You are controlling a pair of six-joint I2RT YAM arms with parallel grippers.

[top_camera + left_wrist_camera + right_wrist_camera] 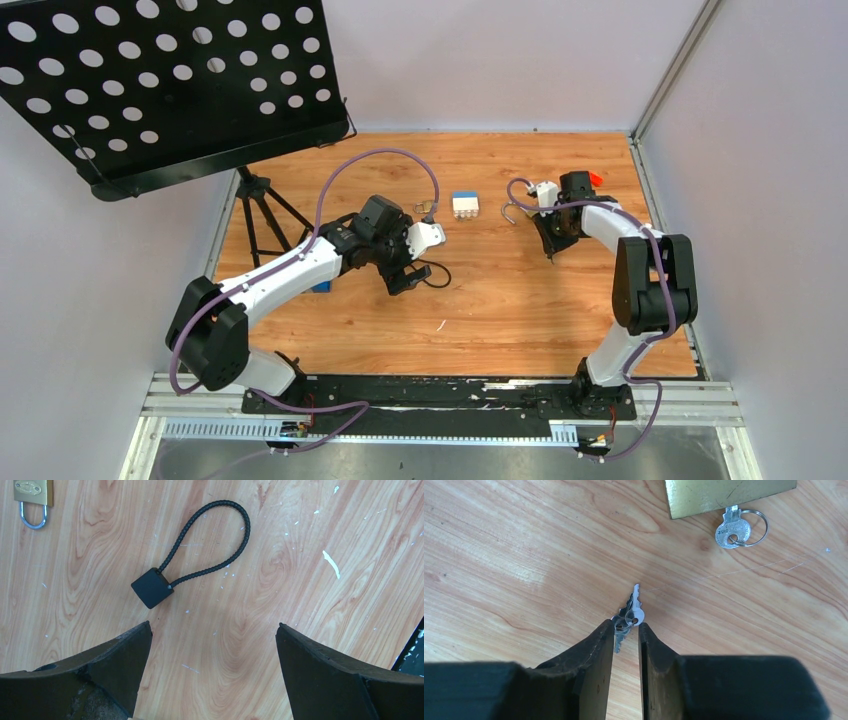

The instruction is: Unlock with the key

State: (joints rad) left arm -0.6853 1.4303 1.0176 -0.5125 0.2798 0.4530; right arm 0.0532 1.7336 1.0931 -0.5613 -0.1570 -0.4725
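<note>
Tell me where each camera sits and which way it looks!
Top external: above and behind the arms, looking down on the table; left arm and right arm show.
Left wrist: on the left arm, looking down at the black cable; open jaws at the bottom.
Right wrist: on the right arm, looking down at the keys at the tips of its closing jaws.
Shared: top and left wrist both show that cable.

A robotics lab cell: plain white panel walls (500,60) box in a wooden tabletop (500,300), perforated black stand (220,155) at ten o'clock.
</note>
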